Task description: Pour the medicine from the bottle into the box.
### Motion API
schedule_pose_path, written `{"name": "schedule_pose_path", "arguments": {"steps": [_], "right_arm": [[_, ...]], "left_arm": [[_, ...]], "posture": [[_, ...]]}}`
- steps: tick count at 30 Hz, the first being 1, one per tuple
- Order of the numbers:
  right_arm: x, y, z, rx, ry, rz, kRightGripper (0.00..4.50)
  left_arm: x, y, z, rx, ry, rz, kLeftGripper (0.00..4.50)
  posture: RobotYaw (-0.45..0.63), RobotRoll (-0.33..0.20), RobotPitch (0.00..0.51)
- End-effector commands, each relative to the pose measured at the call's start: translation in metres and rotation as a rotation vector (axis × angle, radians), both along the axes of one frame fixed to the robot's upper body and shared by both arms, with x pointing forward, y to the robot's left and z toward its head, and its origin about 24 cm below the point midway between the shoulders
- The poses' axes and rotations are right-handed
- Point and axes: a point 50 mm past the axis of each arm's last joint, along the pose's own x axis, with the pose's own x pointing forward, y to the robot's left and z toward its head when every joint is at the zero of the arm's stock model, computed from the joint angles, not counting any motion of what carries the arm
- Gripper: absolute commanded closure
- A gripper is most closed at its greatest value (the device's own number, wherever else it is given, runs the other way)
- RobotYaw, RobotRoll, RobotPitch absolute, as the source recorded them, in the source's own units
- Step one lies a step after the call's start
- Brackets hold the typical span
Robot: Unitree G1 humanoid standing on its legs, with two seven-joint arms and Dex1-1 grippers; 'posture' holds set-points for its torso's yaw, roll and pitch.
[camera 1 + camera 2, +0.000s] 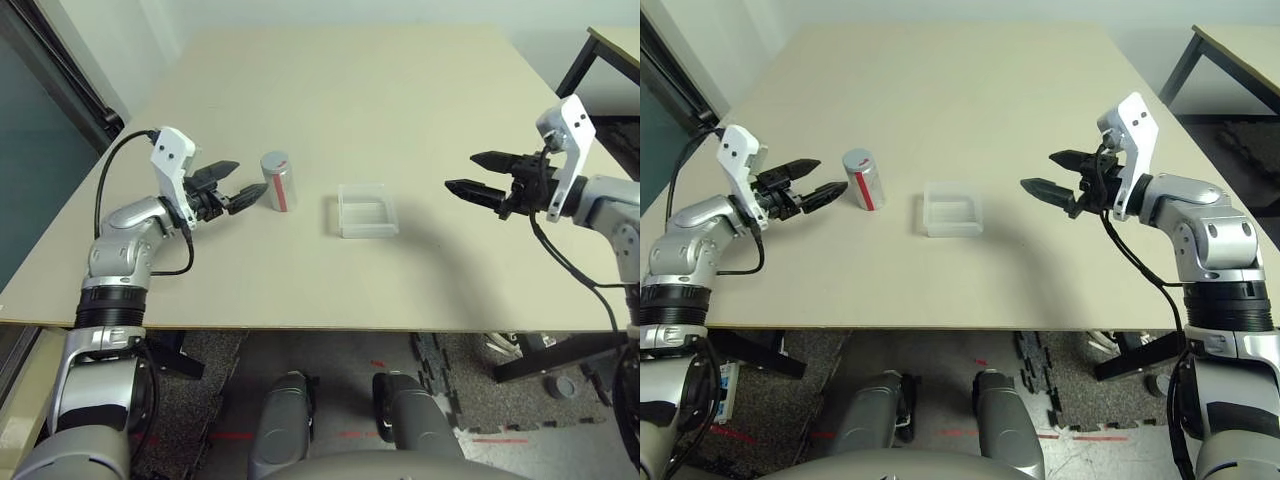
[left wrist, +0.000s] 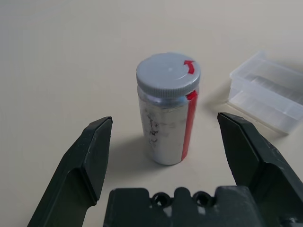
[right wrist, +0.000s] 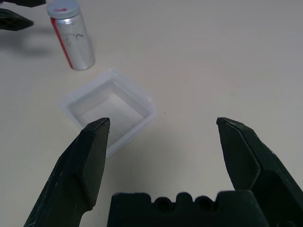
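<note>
The left gripper hangs with its black fingers spread wide, tips just short of the bottle, not touching it. The bottle stands upright on the table, grey cap on, red stripe facing the robot. The box lies flat, near the bottle, on the side away from the left gripper. Beyond the box from the bottle, well apart, the right gripper hovers with fingers wide apart, holding nothing.

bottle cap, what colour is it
The cap is grey with a small red arrow mark on top, clearest in the left wrist view.
</note>
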Motion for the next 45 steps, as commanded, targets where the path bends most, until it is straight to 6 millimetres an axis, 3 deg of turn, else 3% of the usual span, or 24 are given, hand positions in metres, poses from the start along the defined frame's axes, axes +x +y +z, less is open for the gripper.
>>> {"name": "schedule_pose_path", "arguments": {"steps": [1,15,30,45], "right_arm": [[-0.003,0.007,0.003,-0.014,-0.004,0.022,0.00],[-0.010,0.014,0.008,-0.020,-0.011,0.046,0.00],[-0.010,0.023,0.015,-0.012,-0.047,0.059,0.00],[-0.011,0.026,0.020,-0.024,-0.070,0.068,0.00]], "left_arm": [[0.006,-0.003,-0.004,0.019,0.002,-0.001,0.04],[0.023,-0.018,-0.020,0.006,0.033,-0.010,0.04],[0.030,-0.018,-0.040,0.022,0.067,0.051,0.04],[0.035,-0.023,-0.048,0.017,0.094,0.078,0.04]], "posture": [[-0.03,0.000,0.091],[-0.08,0.000,0.083],[-0.11,0.000,0.075],[-0.13,0.000,0.081]]}}
